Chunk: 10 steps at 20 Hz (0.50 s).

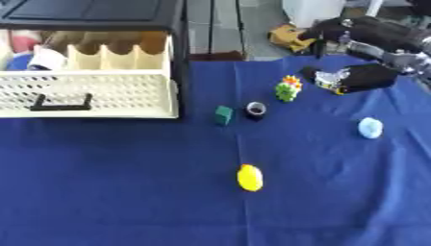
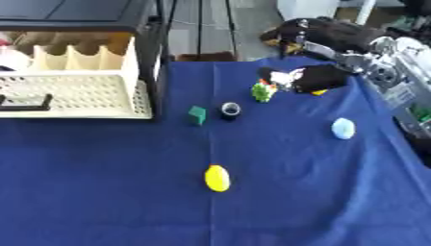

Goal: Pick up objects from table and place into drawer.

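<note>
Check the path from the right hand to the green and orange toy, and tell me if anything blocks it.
Nothing visible does. The right hand sits just right of the green and orange toy, with only bare blue cloth between them. The black ring and green cube lie on the toy's far side, lower left.

**Hidden, cropped or blurred**

The right hand (image 1: 353,78) is blurred; its finger posture is unreadable, and a yellow scrap beneath it stays unidentifiable. The drawer (image 1: 84,93) runs past the left edge. The small green-and-orange toy (image 1: 289,88) lacks legible detail.
</note>
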### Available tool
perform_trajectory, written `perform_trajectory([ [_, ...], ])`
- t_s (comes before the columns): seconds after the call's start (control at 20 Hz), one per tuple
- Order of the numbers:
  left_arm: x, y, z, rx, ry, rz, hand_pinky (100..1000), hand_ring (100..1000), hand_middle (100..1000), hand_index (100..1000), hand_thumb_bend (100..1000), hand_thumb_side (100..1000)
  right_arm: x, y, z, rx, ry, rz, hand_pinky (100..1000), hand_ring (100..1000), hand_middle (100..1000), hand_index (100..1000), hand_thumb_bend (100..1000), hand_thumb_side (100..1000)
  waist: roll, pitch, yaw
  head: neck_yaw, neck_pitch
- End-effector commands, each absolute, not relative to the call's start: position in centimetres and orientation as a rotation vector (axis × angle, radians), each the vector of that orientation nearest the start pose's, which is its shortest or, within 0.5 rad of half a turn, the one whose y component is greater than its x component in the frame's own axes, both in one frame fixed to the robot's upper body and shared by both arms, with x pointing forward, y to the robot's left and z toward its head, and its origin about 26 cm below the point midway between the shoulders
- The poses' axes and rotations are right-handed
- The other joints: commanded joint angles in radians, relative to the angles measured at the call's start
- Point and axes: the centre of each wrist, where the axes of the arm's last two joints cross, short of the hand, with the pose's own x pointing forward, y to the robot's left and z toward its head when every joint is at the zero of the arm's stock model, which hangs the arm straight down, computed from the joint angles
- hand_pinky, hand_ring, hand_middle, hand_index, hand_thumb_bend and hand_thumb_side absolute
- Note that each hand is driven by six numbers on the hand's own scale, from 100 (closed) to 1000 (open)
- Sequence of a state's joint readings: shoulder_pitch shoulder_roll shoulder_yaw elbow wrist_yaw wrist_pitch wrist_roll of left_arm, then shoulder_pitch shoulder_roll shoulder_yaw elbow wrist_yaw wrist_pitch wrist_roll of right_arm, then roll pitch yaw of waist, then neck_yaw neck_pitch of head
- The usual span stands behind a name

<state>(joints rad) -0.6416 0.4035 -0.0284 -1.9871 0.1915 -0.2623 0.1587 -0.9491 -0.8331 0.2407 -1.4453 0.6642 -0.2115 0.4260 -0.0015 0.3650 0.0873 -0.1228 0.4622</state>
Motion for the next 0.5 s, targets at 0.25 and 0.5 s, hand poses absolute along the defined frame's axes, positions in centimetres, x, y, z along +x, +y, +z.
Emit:
perform_trajectory([
  [0.25,30.9,22.6,30.7,0.173,3.397,0.334,608,756,750,885,159,974,40.7,-31.3,35.9,1.731,2.346,-2.364,714,835,391,999,344,907,-0.002,-0.016,0.004,-0.007,-0.02],
  [0.5,31.0,22.5,30.6,0.174,3.407,0.336,598,753,746,870,152,973,41.4,-31.7,35.5,1.782,2.35,-2.414,385,542,212,988,345,903,-0.003,-0.01,0.011,-0.016,-0.029],
])
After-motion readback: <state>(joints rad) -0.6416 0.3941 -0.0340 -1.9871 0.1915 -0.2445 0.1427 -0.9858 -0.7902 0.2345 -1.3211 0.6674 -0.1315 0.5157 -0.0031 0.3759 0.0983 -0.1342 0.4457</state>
